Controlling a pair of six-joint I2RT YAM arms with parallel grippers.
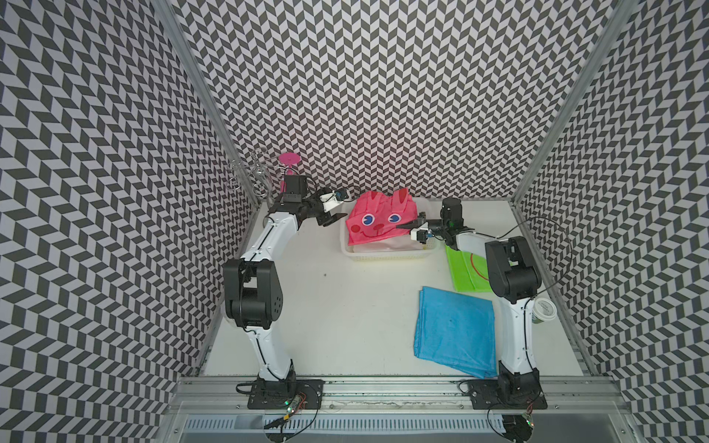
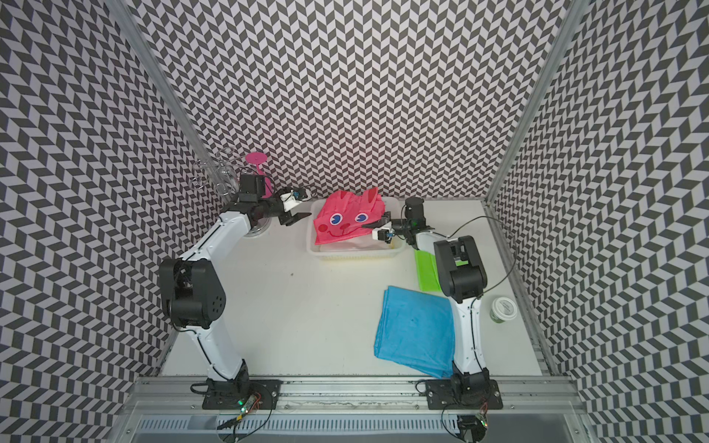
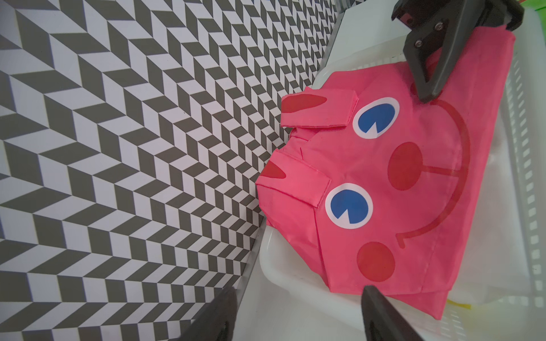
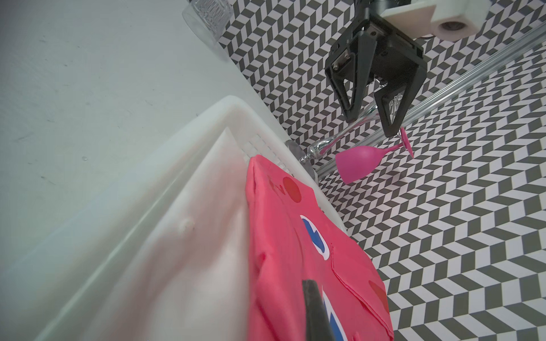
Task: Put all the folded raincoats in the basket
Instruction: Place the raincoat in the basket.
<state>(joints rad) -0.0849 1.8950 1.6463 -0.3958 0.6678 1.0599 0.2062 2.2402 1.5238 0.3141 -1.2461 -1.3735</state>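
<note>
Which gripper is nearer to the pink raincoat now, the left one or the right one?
Right. The right gripper touches the pink raincoat, jaws closed on its edge. The left gripper stands apart, outside the basket, jaws open.

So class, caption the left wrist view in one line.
Pink raincoat tilted in the white basket, right hand gripping it.

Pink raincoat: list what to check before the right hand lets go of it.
1. The left hand is open and clear of the pink raincoat: ok.
2. The right hand is shut on the raincoat's edge: ok.
3. The raincoat is over the basket: ok.
4. The raincoat lies flat inside: not ok. Its ear end rides over the far rim.
5. The basket floor beneath it is free: cannot tell.
</note>
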